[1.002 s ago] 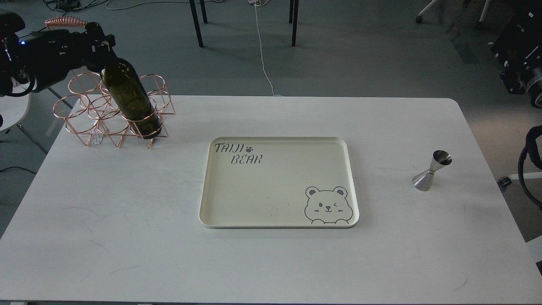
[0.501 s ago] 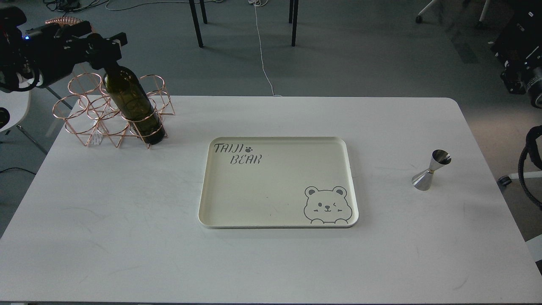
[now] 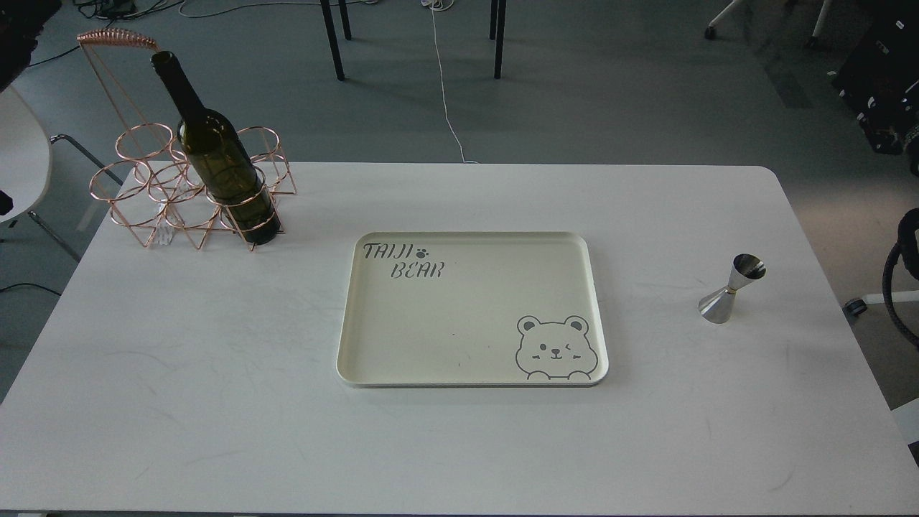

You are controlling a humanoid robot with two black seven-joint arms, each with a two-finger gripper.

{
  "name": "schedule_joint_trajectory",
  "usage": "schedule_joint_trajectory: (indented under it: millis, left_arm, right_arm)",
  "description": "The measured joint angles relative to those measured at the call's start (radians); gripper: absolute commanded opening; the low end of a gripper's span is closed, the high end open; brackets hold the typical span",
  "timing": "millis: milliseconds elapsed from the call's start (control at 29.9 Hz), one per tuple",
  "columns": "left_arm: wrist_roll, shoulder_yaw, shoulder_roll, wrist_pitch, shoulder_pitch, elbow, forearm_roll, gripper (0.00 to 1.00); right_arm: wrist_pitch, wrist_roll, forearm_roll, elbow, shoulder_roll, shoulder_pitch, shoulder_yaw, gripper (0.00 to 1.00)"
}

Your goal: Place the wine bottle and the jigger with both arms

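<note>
— So, where is the wine bottle (image 3: 215, 154) standing?

— It is sitting upright in the front right ring of the copper wire rack (image 3: 188, 188), at the far left corner of the counter (image 3: 215, 402). Nothing is gripping it. The jigger (image 3: 732, 289) is standing alone near the right edge, well apart from the cream tray (image 3: 470, 309) in the middle.

— What is worrying you?

— The bottle is tall and the rack is light, I judge; a tool catching the neck sideways could be tipping both. The jigger, narrow at the waist, could be toppling under an off-centre pinch.

— And the arms?

— Neither tool is showing, so I cannot tell whether either is spread or pressed together. Only a dark bit at the top left corner and part of the right arm with its black cable loop (image 3: 901, 287) at the right edge are peeking in.
</note>
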Motion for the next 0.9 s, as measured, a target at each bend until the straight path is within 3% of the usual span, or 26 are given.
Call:
schedule_joint_trajectory:
  millis: [200, 434, 601, 735, 902]
  left_arm:
    - [-0.001, 0.004, -0.042, -0.04, 0.033, 0.108, -0.369, 0.97]
    - [-0.029, 0.001, -0.1, -0.212, 0.108, 0.217, -0.778, 0.98]
    - [-0.031, -0.013, -0.123, -0.296, 0.181, 0.234, -0.999, 0.98]
    - [-0.029, -0.095, -0.152, -0.336, 0.253, 0.234, -1.081, 0.98]
    - [-0.022, -0.246, -0.21, -0.38, 0.356, 0.235, -1.095, 0.98]
  right_arm:
    - [0.005, 0.008, 0.004, -0.003, -0.008, -0.01, 0.036, 0.99]
    - [0.018, -0.011, 0.129, -0.006, -0.009, -0.047, 0.045, 0.99]
    - [0.127, -0.045, 0.256, -0.036, -0.005, -0.072, 0.046, 0.99]
    - [0.203, -0.055, 0.347, -0.071, 0.001, -0.089, 0.047, 0.99]
    - [0.223, -0.096, 0.458, -0.098, 0.035, -0.135, 0.048, 0.99]
